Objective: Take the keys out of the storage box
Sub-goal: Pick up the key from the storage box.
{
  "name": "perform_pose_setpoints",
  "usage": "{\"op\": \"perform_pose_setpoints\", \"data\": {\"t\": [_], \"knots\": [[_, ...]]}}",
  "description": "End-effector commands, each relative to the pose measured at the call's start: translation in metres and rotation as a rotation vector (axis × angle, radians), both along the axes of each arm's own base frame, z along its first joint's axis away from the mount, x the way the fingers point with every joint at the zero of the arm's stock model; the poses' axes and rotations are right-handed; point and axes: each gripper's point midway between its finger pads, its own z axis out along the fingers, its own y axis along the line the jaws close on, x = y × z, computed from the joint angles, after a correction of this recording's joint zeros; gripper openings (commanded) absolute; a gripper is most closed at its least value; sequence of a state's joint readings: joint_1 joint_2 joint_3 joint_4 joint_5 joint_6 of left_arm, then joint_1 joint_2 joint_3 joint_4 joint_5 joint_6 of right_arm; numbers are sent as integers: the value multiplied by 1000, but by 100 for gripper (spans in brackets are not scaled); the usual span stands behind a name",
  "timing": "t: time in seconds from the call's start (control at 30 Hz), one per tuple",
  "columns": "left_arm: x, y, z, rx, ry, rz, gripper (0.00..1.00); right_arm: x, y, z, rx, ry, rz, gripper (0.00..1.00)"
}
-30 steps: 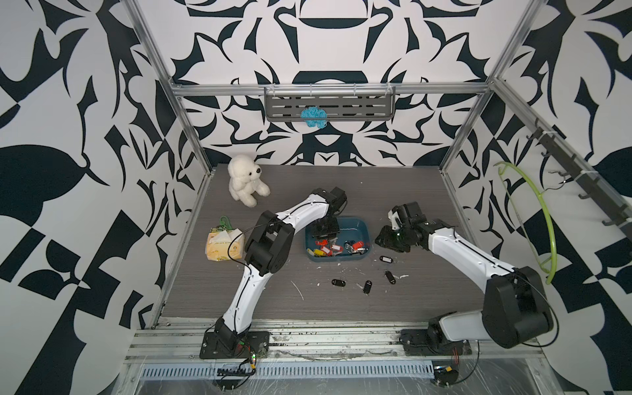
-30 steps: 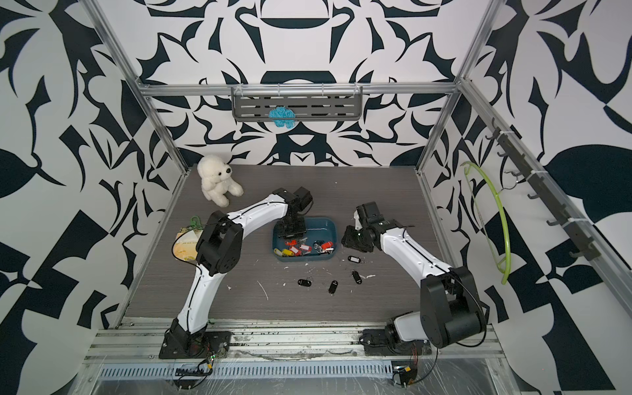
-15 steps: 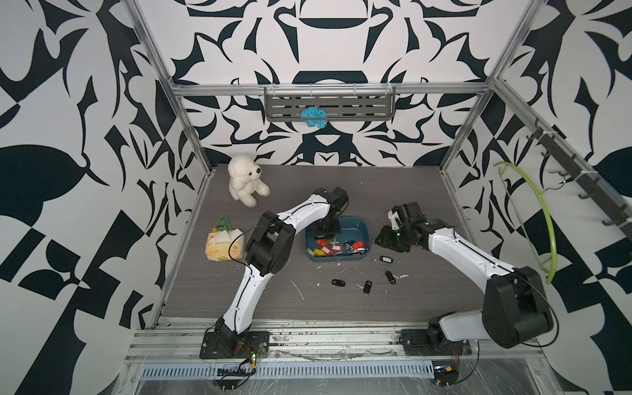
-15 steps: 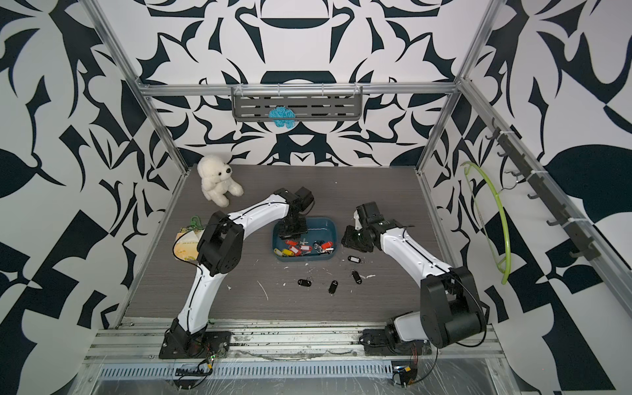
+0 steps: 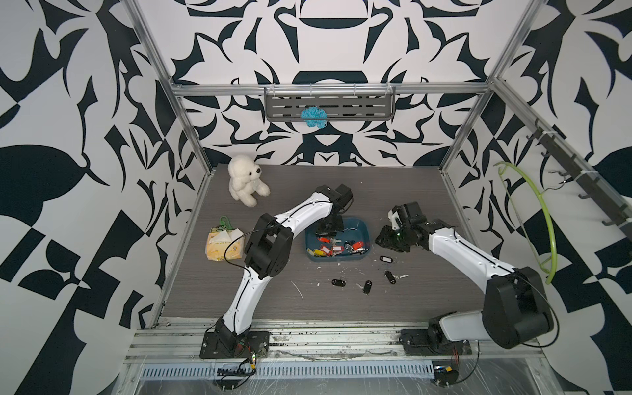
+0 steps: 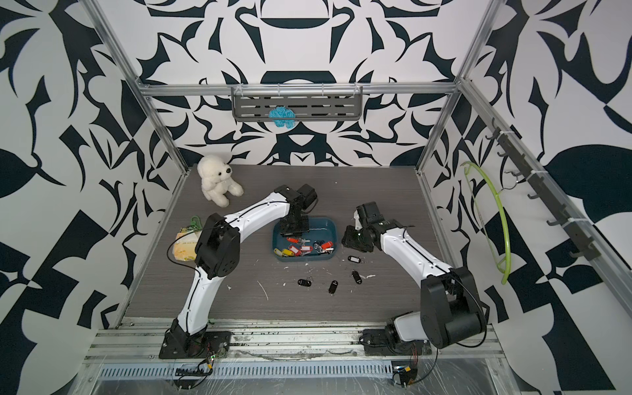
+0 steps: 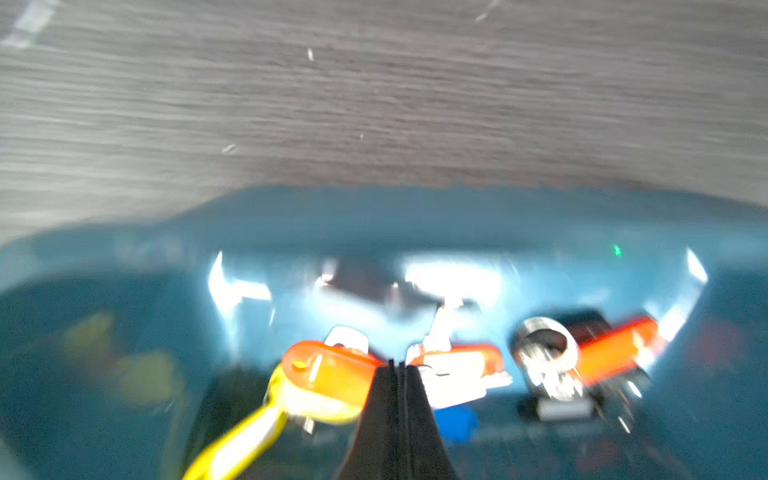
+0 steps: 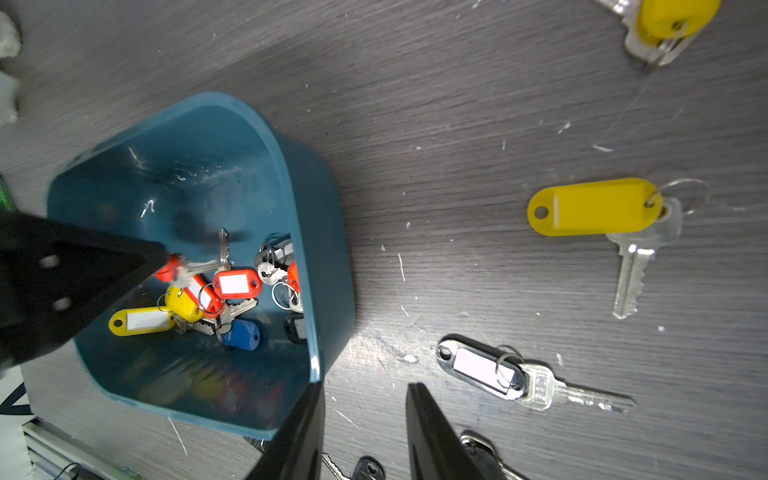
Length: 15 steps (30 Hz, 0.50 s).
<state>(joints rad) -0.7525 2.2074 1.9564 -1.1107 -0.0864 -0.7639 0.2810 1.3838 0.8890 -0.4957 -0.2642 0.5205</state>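
Note:
The teal storage box (image 5: 357, 227) (image 6: 325, 225) sits mid-table with a heap of keys (image 5: 337, 248) (image 6: 302, 248) (image 8: 232, 286) carrying red, yellow, black and blue tags. My left gripper (image 5: 324, 236) (image 6: 290, 234) (image 7: 397, 365) reaches down into the box, shut, its tip among the red tags (image 7: 332, 370). Whether it pinches anything cannot be told. My right gripper (image 5: 379, 240) (image 6: 347, 239) (image 8: 365, 386) hovers low over the table just outside the box's right wall (image 8: 320, 232), open, with nothing between its fingers.
Several keys lie loose on the table: black-tagged ones (image 5: 386, 260) (image 5: 338, 282) (image 5: 367, 286) (image 8: 482, 368) and yellow-tagged ones (image 8: 594, 205) (image 8: 665, 20). A white plush bear (image 5: 246, 184) sits back left, a yellow packet (image 5: 225, 244) at the left, and a green hoop (image 5: 533, 219) hangs at the right wall.
My left gripper has closed inside the storage box. The right gripper has stayed beside the box, its jaws slightly narrower.

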Motion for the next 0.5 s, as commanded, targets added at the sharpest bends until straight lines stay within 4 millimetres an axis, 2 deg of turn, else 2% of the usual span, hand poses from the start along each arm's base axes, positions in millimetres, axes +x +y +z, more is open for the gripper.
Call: {"op": "perform_pose_setpoints", "data": {"t": [0.0, 0.2, 0.33, 0.47], "knots": [[-2, 12, 70, -27, -114, -7, 0, 4, -1, 14, 6, -45, -11, 37], [-17, 41, 117, -28, -173, 22, 0, 4, 2, 21, 13, -56, -9, 36], [-33, 72, 130, -28, -164, 77, 0, 3, 7, 28, 6, -63, 7, 36], [-50, 117, 130, -17, -141, 165, 0, 3, 14, 34, 1, -70, 27, 36]]}}
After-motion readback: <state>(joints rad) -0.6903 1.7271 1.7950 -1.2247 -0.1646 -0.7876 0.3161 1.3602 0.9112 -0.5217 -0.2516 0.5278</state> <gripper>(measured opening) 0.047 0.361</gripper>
